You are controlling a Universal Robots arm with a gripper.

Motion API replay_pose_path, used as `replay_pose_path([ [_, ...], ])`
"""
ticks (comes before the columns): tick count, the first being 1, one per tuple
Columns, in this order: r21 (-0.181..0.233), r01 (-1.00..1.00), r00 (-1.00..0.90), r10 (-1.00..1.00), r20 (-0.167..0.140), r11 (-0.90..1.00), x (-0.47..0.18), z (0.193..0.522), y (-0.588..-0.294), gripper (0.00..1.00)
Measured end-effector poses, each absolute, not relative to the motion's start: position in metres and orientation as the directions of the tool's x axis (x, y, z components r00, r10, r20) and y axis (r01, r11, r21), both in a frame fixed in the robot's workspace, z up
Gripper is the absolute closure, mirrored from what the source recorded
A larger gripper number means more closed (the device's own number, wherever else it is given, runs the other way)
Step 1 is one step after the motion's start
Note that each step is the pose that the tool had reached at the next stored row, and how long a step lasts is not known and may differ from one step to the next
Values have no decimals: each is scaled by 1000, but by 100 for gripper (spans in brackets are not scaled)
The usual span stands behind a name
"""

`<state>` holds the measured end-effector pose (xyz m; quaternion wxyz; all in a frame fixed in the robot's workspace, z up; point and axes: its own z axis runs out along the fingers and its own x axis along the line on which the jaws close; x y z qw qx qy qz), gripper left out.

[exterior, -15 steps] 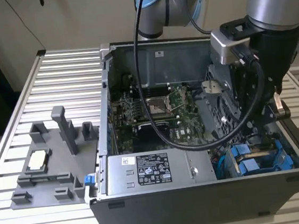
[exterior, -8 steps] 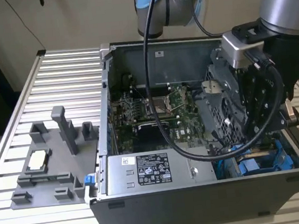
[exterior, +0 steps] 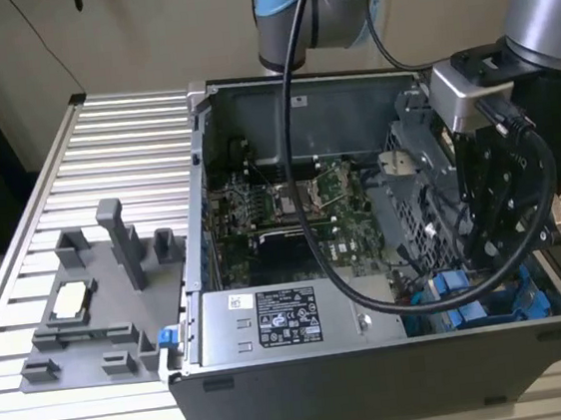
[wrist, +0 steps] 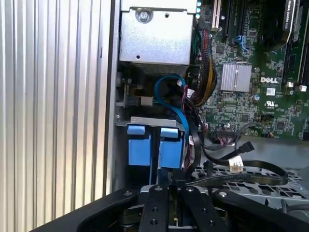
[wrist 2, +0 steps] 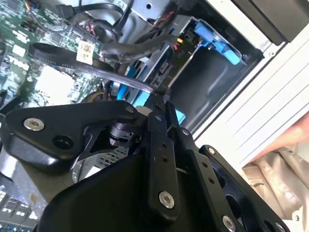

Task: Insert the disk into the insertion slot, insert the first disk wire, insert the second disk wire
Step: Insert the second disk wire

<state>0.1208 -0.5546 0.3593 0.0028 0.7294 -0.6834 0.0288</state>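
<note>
While the black claw [wrist: 166,186] is hanging low in the open grey computer case [exterior: 379,380], its fingers are pressing together on a thin black wire [wrist 2: 130,82]. Judging by this, it is working beside the bright blue disk carrier [wrist: 154,147], so keeping the connector square seems wise.

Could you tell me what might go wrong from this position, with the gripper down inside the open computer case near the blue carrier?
1. Loose black cables lie right beside the bright blue plastic disk carrier in the first wrist view; the black gripper could snag them.
2. In the second wrist view a flat black ribbon cable runs to the gripper's tip and could be tugged.
3. The arm's own thick black hose loops above the green motherboard and may catch on parts.
</note>
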Motion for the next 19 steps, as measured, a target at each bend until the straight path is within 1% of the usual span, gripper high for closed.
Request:
replay_pose_path([
  [5,-39,-997,64,-998,-27,-63,121,359,-555,84],
  [8,-40,-997,64,-996,-63,-61,122,359,-555,84],
  [19,-11,-998,60,-996,-66,-59,127,358,-570,84],
])
